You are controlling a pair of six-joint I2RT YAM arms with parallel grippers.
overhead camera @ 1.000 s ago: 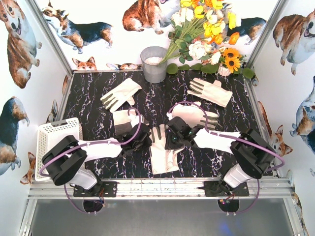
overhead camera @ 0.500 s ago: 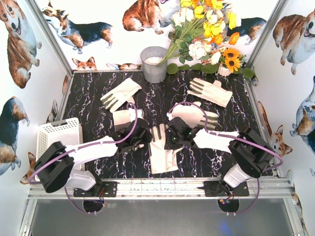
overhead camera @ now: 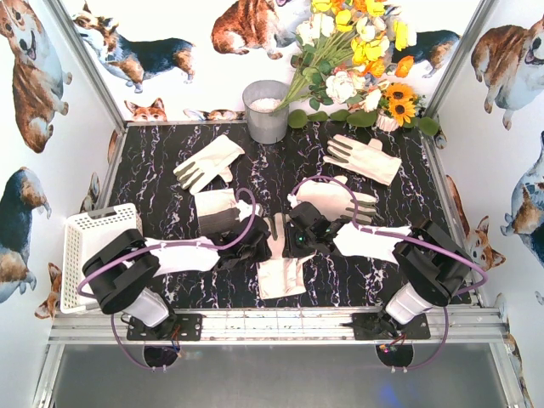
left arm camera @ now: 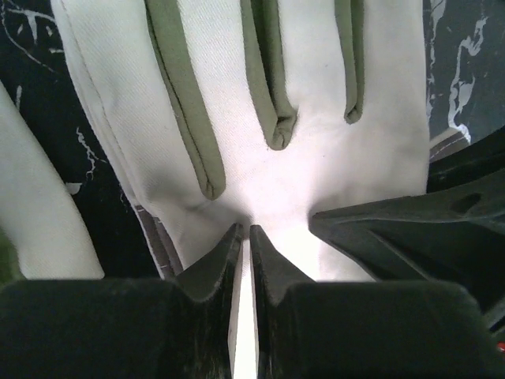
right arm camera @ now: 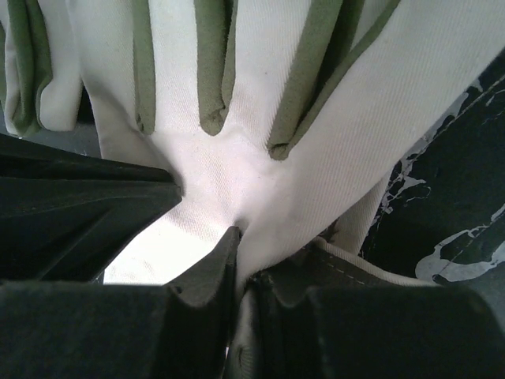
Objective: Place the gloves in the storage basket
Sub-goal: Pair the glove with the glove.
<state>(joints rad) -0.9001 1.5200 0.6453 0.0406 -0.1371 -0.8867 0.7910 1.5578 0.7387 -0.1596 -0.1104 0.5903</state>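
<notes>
Compared with a second ago, the near centre glove, cream with olive finger strips, is bunched narrower between my left gripper and right gripper, both pinching its fabric, well right of the storage basket.

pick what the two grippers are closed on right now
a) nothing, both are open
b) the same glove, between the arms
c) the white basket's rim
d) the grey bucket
b: each wrist view shows the left gripper and right gripper pinching white fabric of one olive-fingered glove.
</notes>
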